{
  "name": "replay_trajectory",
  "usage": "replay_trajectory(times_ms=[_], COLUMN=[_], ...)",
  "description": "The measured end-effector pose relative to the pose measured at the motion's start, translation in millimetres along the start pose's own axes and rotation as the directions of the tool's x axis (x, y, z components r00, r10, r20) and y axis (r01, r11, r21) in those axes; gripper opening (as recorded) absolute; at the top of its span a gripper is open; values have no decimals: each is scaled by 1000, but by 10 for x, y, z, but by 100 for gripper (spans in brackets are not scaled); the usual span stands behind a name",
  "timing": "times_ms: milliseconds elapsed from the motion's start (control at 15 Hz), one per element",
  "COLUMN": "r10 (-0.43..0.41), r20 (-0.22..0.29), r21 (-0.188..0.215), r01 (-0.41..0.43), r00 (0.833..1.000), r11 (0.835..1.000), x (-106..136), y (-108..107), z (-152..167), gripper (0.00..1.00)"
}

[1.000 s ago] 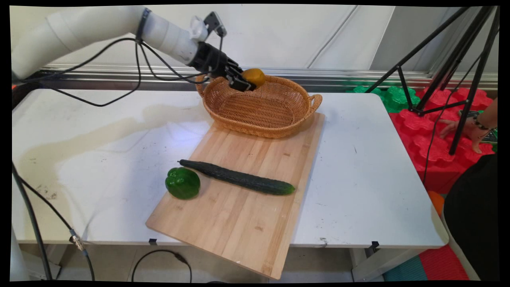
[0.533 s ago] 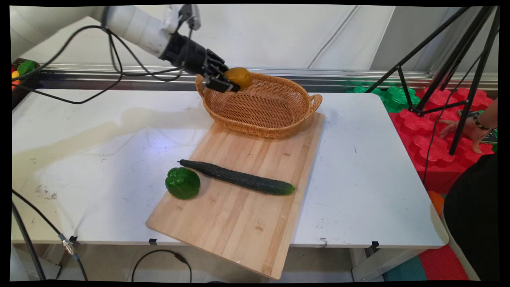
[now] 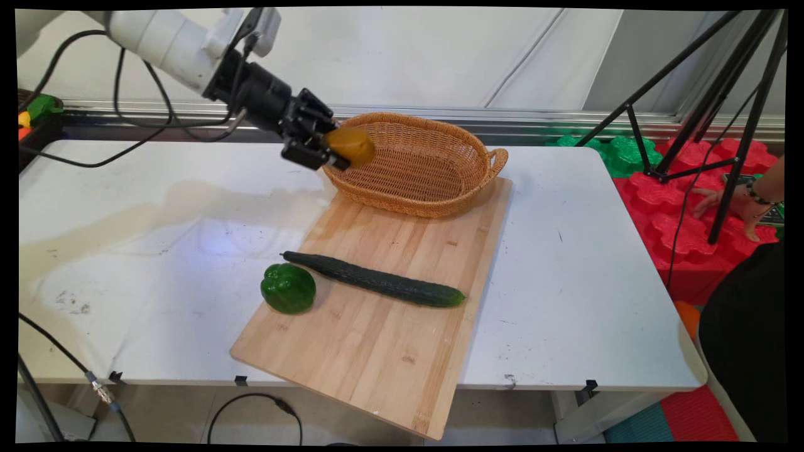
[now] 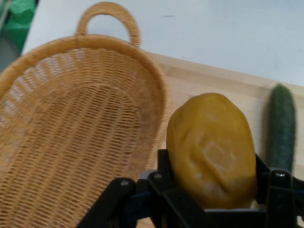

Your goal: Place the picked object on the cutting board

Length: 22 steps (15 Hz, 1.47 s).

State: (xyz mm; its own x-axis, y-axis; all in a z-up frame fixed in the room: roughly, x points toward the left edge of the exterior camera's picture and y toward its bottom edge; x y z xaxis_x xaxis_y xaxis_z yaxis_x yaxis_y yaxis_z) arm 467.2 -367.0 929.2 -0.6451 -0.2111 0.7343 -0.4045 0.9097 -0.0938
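My black gripper (image 3: 333,152) is shut on a yellow-brown potato (image 3: 350,145), held in the air over the left end of the wicker basket (image 3: 421,182). In the hand view the potato (image 4: 211,149) sits between my fingers (image 4: 278,190), just outside the basket's near rim (image 4: 156,80). The basket is empty inside and rests on the far end of a wooden cutting board (image 3: 383,339). A long dark cucumber (image 3: 377,287) lies across the board. A green bell pepper (image 3: 287,288) sits at the board's left edge.
The white table (image 3: 157,207) extends left and right of the board. A black tripod (image 3: 722,113) stands off the right side over red and green foam blocks (image 3: 678,213). A person's hand (image 3: 735,204) and dark clothing are at the right edge. Black cables hang from the arm.
The gripper has carried the potato leftward and higher, from above the basket's back-left rim to its left end. The vegetables on the board have not moved.
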Motion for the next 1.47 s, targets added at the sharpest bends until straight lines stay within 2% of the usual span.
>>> replay_trajectory(times_ms=[333,667,1200,1467], r10=[80,143,194,205], r20=[22,46,94,116], r21=[-90,-170,-255,-276], r01=[-78,-133,-165,-167], r00=[997,989,976,972], r11=[993,976,953,947], x=[-13,-59,-182,-222], y=[379,742,1189,1356], z=[-67,87,514,751], gripper=[0,0,0,0])
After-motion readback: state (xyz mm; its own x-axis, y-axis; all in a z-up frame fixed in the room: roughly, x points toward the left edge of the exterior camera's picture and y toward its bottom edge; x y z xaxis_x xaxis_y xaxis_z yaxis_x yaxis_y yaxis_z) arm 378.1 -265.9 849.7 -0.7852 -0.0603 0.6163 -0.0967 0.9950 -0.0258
